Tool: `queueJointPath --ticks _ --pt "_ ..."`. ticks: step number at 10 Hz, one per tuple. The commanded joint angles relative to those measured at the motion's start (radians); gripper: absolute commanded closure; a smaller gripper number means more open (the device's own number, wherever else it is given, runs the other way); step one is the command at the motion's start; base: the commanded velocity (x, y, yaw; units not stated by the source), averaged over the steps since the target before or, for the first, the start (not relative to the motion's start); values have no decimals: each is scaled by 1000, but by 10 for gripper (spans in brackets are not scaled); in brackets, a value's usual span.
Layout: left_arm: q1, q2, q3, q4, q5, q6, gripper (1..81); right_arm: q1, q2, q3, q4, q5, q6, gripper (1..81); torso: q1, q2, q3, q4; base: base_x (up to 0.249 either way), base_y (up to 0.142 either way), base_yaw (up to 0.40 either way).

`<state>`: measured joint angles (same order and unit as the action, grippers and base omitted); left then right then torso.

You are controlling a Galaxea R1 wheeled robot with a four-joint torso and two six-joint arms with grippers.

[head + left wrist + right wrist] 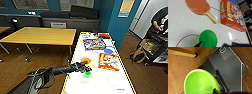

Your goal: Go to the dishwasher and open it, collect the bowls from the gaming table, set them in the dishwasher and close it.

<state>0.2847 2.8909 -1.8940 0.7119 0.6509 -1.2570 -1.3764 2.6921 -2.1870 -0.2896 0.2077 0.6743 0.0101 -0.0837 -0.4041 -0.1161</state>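
One green bowl [208, 38] just under L claw [86, 68], white gaming table [100, 80]

Head view: person [160, 18] at upper right, cut off by frame edge. Left gripper [86, 68] blurred, fingers unreadable, partly covering green bowl [87, 73]. Left wrist view: green bowl [208, 38] and red box [233, 15] cropped. Right wrist view: lime bowl [201, 82] cropped at bottom.

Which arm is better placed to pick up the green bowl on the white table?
Left. The left gripper sits directly over the green bowl on the gaming table, while the right wrist view shows a lime bowl close above wooden floor.
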Motion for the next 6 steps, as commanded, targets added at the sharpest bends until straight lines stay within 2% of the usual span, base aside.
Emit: queueJointPath --ticks 1,6 --pt "-170 27 18 18 12 1 10 30 -27 10 -17 -47 -2 811 0 0 0 0 0 0 0" --pt "-172 68 -20 21 12 1 10 32 -28 10 -17 -47 -2 811 0 0 0 0 0 0 0"
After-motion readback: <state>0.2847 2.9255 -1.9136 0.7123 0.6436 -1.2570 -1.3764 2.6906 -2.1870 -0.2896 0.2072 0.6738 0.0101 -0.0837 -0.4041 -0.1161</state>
